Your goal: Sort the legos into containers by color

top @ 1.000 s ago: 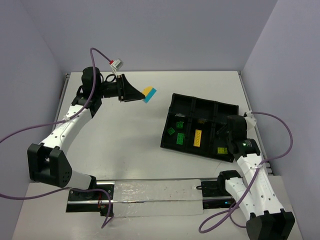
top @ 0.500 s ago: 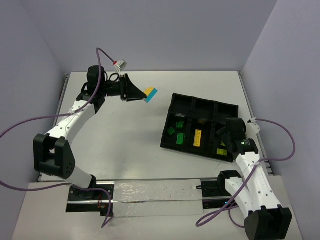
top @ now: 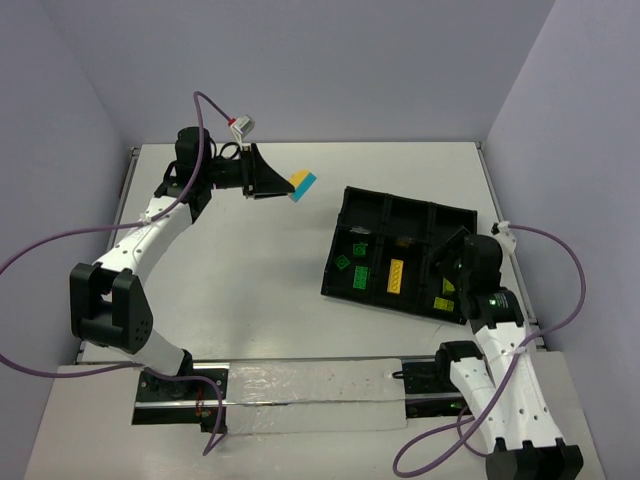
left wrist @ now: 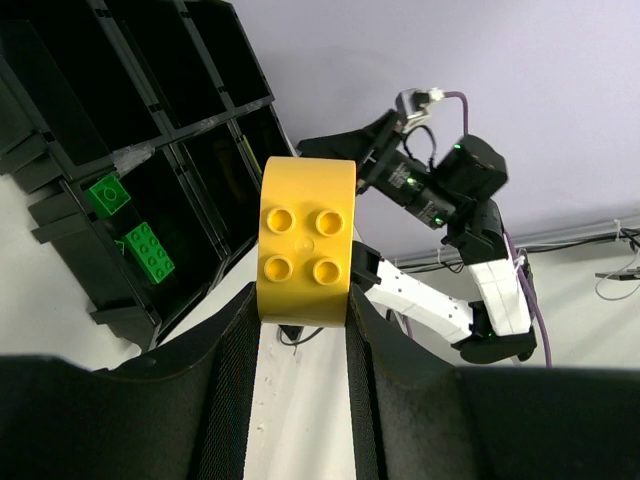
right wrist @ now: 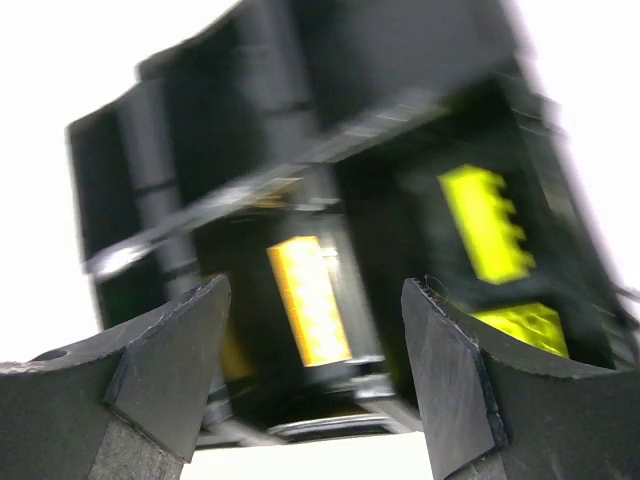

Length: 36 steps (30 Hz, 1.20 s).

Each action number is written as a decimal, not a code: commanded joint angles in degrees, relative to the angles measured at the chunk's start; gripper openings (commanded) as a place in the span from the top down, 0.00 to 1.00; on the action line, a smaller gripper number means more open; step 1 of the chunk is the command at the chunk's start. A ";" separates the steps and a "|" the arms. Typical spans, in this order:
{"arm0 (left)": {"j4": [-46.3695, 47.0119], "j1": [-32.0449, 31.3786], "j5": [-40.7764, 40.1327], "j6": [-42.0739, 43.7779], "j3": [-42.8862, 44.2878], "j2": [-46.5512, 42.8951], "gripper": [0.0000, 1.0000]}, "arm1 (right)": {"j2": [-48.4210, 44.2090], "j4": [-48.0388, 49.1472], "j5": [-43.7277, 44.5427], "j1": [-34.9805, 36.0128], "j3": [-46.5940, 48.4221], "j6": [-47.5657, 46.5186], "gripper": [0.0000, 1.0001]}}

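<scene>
Left gripper, well to the left of the tray and above the table: fingers clamped on a yellow four-stud held brick, with a light blue brick touching its outer end. Right gripper, over the tray's near right corner: fingers apart, nothing between them. Tray's near row, left to right: green bricks, one yellow brick, lime bricks. The view from the right wrist is blurred.
</scene>
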 commanded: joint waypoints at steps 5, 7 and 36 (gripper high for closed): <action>3.31 -0.18 1.48 -0.35 0.93 -1.03 1.00 | 2.98 16.24 -25.40 0.03 7.21 -6.48 0.28; 3.84 -0.18 1.48 -0.50 0.54 -1.11 1.00 | 3.13 19.52 -29.87 0.64 7.88 -6.56 0.29; -0.21 -3.09 5.52 3.30 4.60 1.70 1.00 | 25.64 34.03 -43.95 23.26 26.45 -10.13 0.29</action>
